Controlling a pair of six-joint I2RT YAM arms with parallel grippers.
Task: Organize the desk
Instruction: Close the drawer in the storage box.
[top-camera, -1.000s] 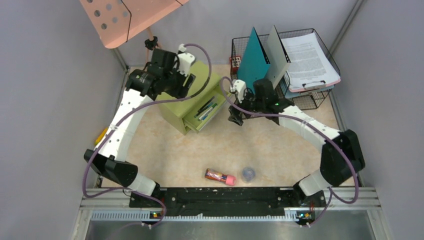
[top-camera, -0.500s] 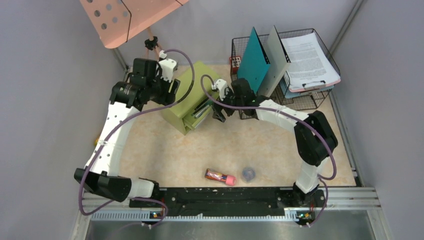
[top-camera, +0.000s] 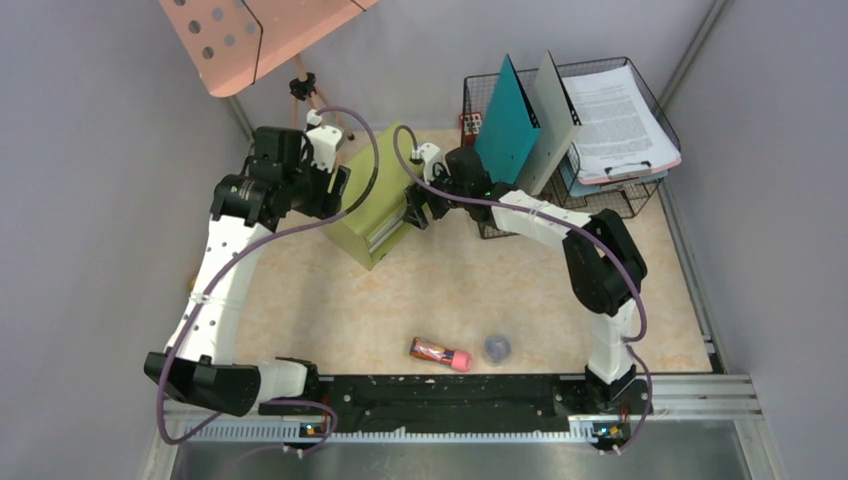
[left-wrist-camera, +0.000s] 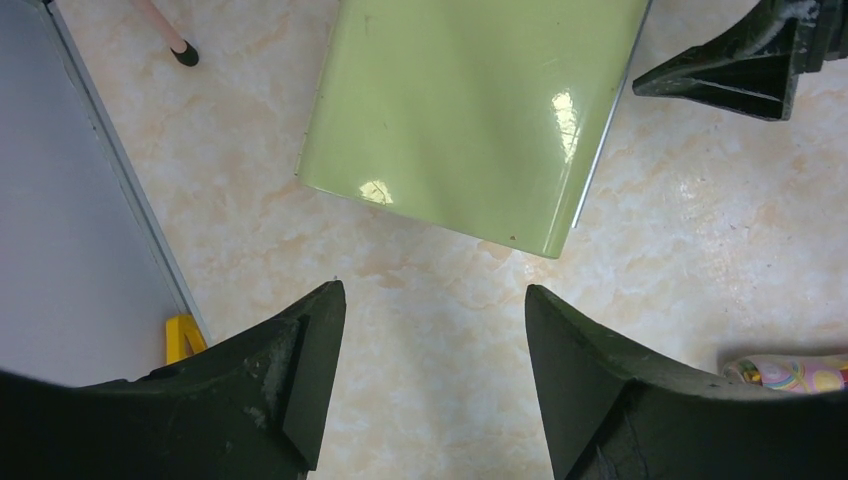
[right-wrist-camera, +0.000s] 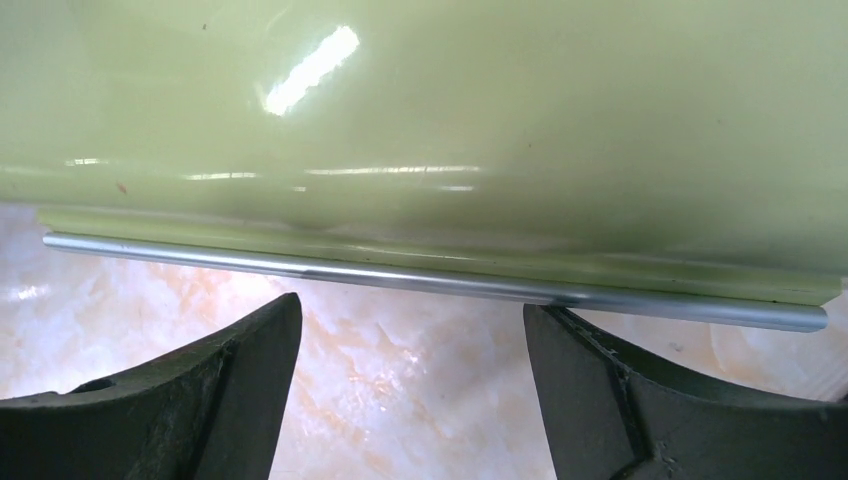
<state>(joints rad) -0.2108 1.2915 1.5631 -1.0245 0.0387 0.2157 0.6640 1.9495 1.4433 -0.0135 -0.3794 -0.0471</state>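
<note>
Olive-green drawer box (top-camera: 372, 208) stands upper centre on the beige marbled table (top-camera: 480, 290), which fills the middle of the top view between grey walls. Left pincer (left-wrist-camera: 435, 300) hangs above the table beside the box, fingers apart, holding nothing. Right pincer (right-wrist-camera: 410, 310) faces the drawer's silver handle bar (right-wrist-camera: 430, 282), fingers likewise apart and empty. Pink tube (top-camera: 440, 353) lies near the lower edge.
</note>
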